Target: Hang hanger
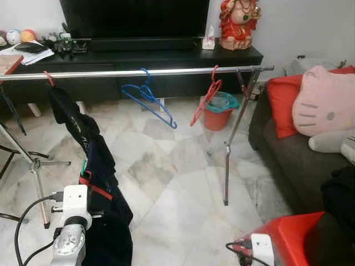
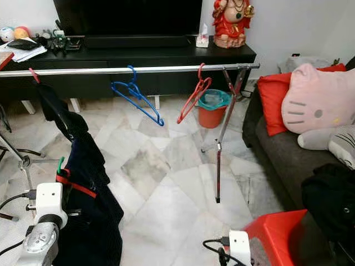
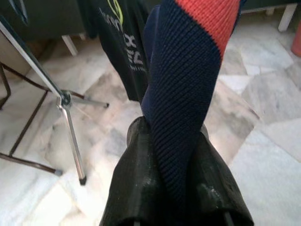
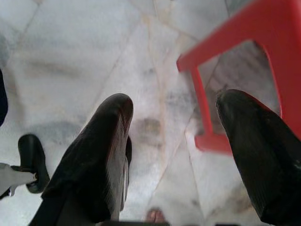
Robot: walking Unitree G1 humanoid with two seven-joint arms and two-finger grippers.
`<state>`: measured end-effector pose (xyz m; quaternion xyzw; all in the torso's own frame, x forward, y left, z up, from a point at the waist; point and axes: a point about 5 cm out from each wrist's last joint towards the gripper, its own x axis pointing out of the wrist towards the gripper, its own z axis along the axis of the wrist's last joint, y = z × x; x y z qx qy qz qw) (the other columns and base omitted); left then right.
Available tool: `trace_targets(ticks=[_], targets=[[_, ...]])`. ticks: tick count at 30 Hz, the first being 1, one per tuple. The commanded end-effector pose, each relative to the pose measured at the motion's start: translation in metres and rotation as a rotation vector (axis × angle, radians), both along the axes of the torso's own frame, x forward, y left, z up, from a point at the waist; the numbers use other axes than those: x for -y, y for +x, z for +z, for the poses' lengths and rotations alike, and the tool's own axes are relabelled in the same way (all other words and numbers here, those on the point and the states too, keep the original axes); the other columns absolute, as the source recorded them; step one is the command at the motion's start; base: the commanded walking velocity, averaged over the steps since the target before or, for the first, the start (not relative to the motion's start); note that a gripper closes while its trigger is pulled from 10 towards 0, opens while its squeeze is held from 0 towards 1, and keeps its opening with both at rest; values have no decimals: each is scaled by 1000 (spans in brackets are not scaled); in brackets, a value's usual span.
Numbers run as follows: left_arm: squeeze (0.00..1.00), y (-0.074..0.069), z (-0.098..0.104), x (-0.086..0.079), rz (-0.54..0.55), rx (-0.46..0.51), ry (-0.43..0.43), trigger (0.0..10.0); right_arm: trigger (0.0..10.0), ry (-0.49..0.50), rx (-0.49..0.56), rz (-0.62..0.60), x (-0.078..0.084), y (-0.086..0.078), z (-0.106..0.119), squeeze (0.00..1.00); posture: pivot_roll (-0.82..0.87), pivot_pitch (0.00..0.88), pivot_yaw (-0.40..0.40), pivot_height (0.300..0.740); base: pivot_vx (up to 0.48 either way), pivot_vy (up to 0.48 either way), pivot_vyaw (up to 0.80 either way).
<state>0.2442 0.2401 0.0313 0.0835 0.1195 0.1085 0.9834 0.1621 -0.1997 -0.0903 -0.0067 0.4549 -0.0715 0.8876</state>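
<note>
Clothes rail (image 1: 138, 72): spans the room before the TV cabinet (image 1: 166, 58). On rail, left to right: garment (image 1: 83, 138), two bare hangers (image 1: 148, 100). Bucket (image 1: 219, 113): behind the rail's right leg. Sofa (image 1: 294, 160): right, plush cushion (image 1: 324, 102) on it. Stool (image 1: 288, 238): near right.

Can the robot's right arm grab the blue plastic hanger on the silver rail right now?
Probably not yet. The right gripper hangs open, low by the red plastic stool, while the blue plastic hanger hangs far ahead.

home living room | tv (image 1: 133, 16) on black console (image 1: 166, 58) | sofa (image 1: 299, 160) (plush cushion) | marble floor (image 1: 172, 166)
</note>
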Motion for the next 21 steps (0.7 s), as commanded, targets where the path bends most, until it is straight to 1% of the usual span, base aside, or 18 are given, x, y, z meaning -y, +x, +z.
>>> trace_targets(ticks=[1,6,10,17,21], targets=[[0,2,3,5,-19,12,-9,10000,10000,2,-7,-18,3,-1,0,0,-65,0,-38,740,0,0,0],[0,4,3,9,-14,15,-22,10000,10000,12,-1,-25,3,-1,0,0,-70,0,-40,740,0,0,0],[0,6,5,14,-23,23,-26,10000,10000,9,-7,-9,3,-1,0,0,-62,0,-48,740,263,0,0],[0,5,5,14,-35,19,-23,10000,10000,6,-9,14,2,-1,0,0,-60,0,-49,740,289,0,60],[0,5,5,14,-38,19,-23,10000,10000,16,-7,-3,2,-1,0,0,-60,0,-49,740,311,0,0]])
